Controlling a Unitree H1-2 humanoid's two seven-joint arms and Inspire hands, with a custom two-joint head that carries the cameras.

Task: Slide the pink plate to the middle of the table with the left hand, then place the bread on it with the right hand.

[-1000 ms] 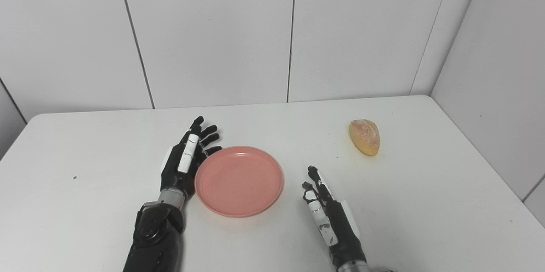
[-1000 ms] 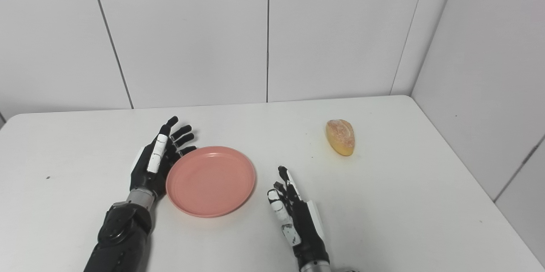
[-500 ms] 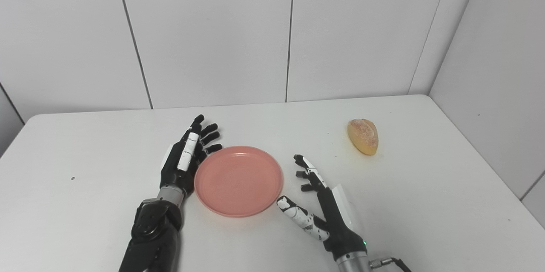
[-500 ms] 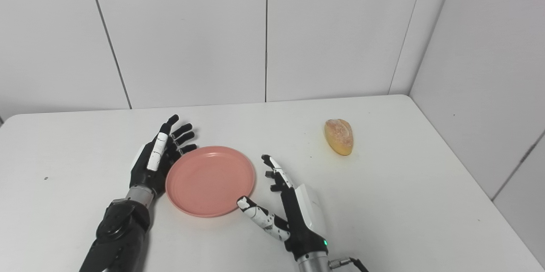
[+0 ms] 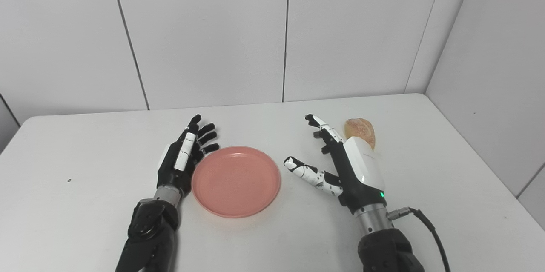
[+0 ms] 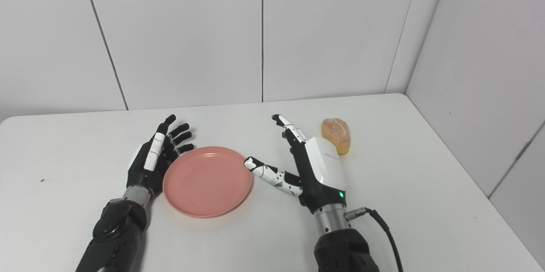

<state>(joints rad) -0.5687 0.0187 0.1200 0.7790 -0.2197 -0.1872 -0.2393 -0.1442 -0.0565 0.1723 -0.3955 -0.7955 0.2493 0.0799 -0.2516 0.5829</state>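
The right hand (image 5: 349, 163) is rising off the table and reaching forward toward the bread roll (image 5: 361, 131) (fingers spreading, thumb swinging out toward the pink plate (image 5: 236, 180)), now partly covering it.

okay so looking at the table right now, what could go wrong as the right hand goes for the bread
The right robot hand is open and raised, its back hiding part of the bread; a poorly placed grasp might nudge the rounded loaf away. Its spread thumb sits close to the pink plate rim and could bump it. The left robot hand rests open against the plate's other side, so withdrawing might drag it.
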